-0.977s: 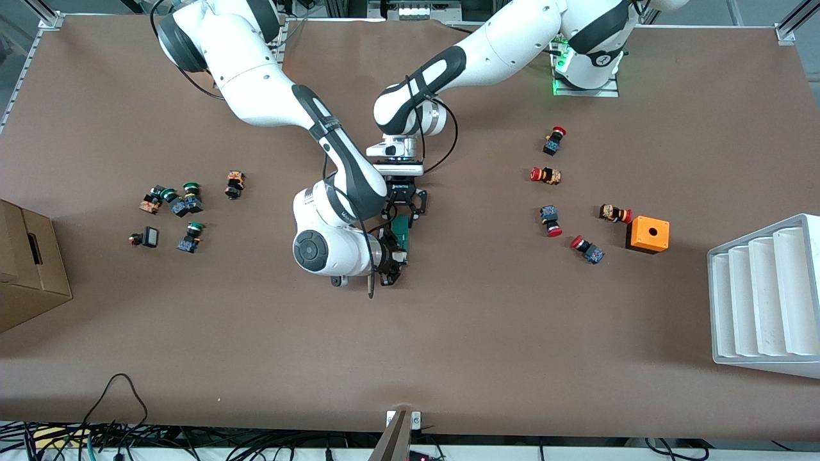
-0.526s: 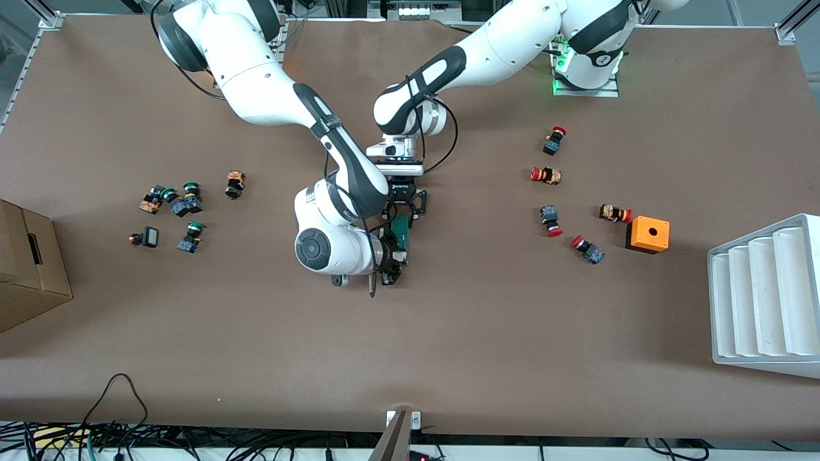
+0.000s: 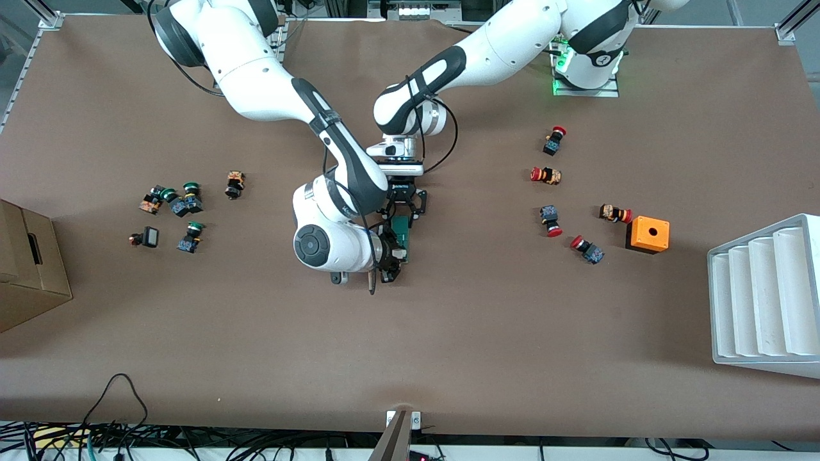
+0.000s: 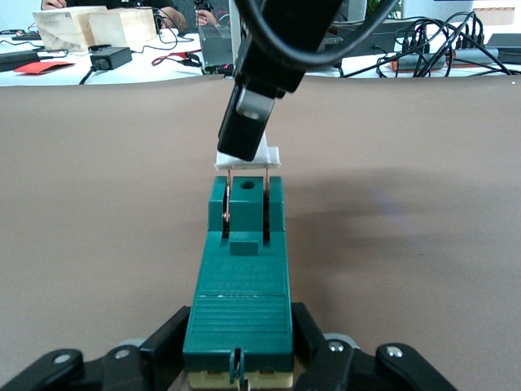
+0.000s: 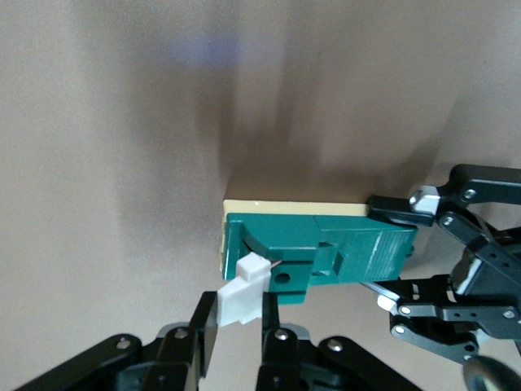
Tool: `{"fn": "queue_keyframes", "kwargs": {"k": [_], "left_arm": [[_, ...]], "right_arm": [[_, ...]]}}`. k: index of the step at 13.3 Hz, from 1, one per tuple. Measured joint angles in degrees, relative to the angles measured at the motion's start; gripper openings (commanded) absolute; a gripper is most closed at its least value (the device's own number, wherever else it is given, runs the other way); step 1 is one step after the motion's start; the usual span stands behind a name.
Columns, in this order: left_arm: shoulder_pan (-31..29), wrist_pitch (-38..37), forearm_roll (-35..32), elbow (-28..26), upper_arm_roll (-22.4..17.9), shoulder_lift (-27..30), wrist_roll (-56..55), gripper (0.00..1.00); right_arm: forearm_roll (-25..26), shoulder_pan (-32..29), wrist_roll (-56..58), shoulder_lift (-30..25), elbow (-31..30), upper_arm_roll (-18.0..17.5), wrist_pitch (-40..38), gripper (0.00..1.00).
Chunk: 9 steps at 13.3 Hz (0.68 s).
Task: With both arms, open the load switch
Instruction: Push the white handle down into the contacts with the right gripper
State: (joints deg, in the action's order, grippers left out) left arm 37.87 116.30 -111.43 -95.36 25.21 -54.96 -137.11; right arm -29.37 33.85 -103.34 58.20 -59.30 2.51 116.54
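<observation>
Front view | load switch (image 3: pixel 402 234) clamped by left gripper (image 3: pixel 404 206) | white lever (image 5: pixel 244 288) pinched by right gripper (image 3: pixel 389 255) | red buttons (image 3: pixel 551 221) and orange box (image 3: pixel 647 234) toward left arm's end | white tray (image 3: pixel 762 298) near box

Even, bright overhead light; soft shadows under both arms on the worktop (image 3: pixel 487 333). Wrist views slightly soft at edges. No glare.

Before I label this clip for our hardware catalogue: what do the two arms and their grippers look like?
Both arms are glossy white rounded shells with black joint bands and thin black cables looping alongside. The right arm ends in a round black-capped wrist; the left arm has a silver wrist flange. The left gripper and right gripper are black linkage fingers with silver pivot screws.
</observation>
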Motion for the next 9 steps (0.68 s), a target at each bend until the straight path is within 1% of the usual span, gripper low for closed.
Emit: {"fn": "queue_keyframes", "kwargs": {"k": [3, 9], "left_arm": [[0.00, 0.01, 0.00, 0.00, 0.00, 0.00, -0.01, 0.25], [0.00, 0.02, 0.00, 0.00, 0.00, 0.00, -0.02, 0.25]], "right_arm": [[0.39, 0.13, -0.01, -1.39, -0.83, -0.19, -1.40, 0.00], [1.48, 0.30, 0.00, -2.69, -2.40, -0.67, -1.41, 0.00]]}}
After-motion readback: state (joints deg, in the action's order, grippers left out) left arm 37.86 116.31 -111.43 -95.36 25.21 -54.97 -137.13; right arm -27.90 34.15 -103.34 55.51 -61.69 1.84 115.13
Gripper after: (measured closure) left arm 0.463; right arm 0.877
